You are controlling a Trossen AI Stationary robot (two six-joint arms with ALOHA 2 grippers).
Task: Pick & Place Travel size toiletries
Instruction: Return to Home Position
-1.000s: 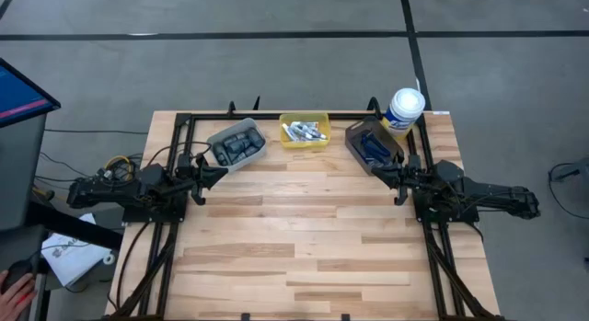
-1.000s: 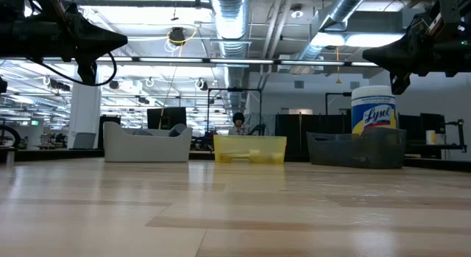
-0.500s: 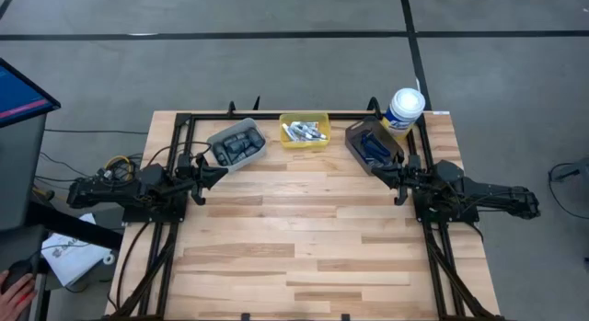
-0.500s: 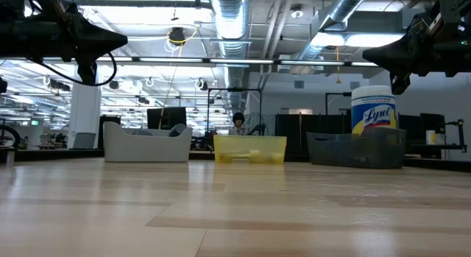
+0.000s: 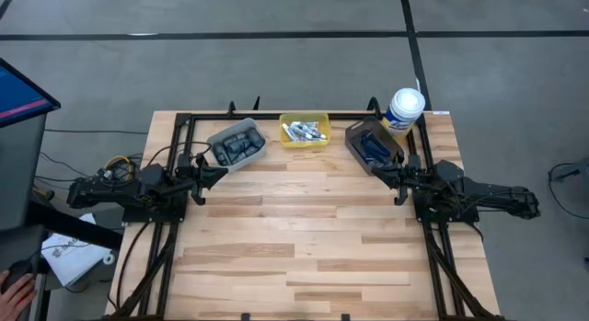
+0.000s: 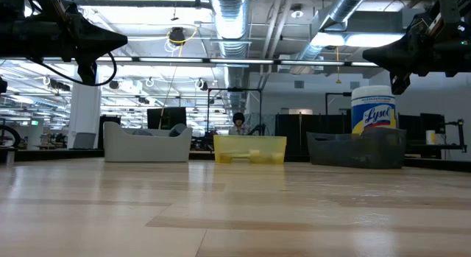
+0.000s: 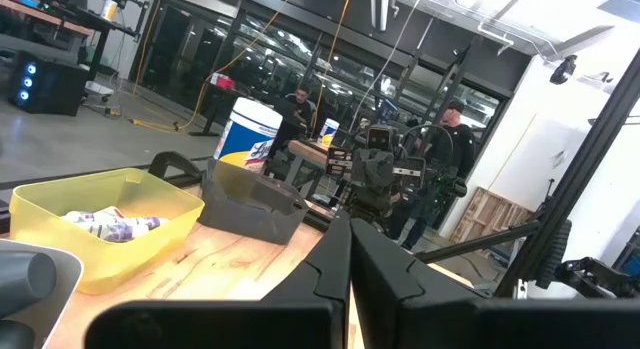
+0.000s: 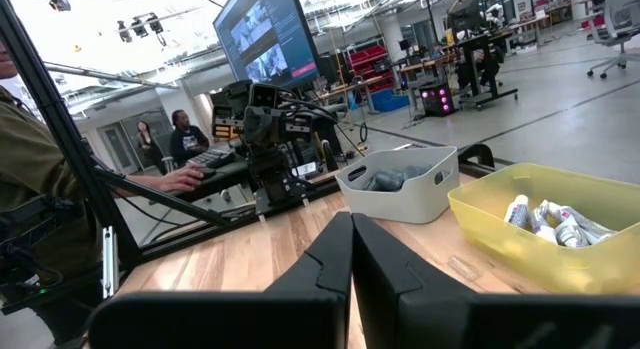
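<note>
Travel size toiletries point(image 5: 304, 131) are being held in the bins point(image 5: 324, 119); nothing is being moved since a second ago, left end effector point(image 5: 221, 171) and right end effector point(image 5: 375, 170) being kept apart; sorting seems done.

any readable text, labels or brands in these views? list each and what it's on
"Lysol": on the blue and yellow label of the white wipes canister, low view.
The same canister's label in the left wrist view: too blurred to read.
Monitor behind the table, right wrist view: content too small to read.
No other text is legible.
</note>
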